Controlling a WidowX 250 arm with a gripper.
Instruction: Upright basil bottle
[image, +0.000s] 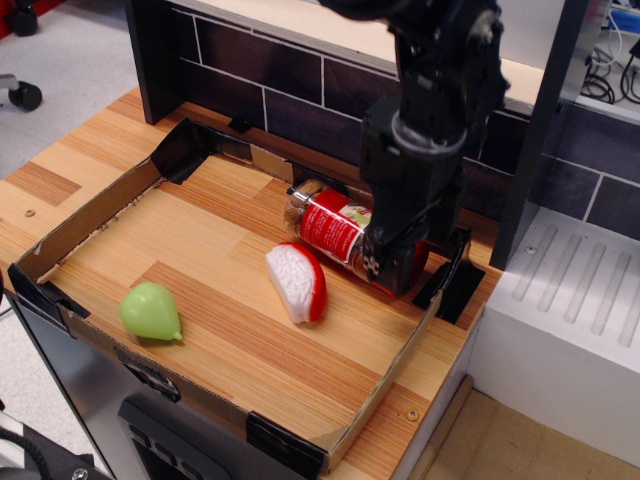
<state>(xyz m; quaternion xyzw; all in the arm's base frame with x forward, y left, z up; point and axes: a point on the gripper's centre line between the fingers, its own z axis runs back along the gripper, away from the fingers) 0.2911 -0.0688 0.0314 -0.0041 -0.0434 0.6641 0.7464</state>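
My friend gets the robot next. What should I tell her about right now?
Gripper: down over the cap end of the bottle; open or shut, cannot tell.
Bottle: lying on its side near the back right corner of the tray, cap under the gripper.
Wedge toy and green pear: lying in the tray, apart from the bottle.
Done: gripper is at the bottle.
Left: grip it, stand it upright, let go.

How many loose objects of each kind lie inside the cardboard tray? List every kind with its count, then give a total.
Spice bottle: 1, the basil bottle, lying on its side
Wedge-shaped toy: 1, the red-and-white wedge
Pear-shaped toy: 1, the green pear
Total: 3
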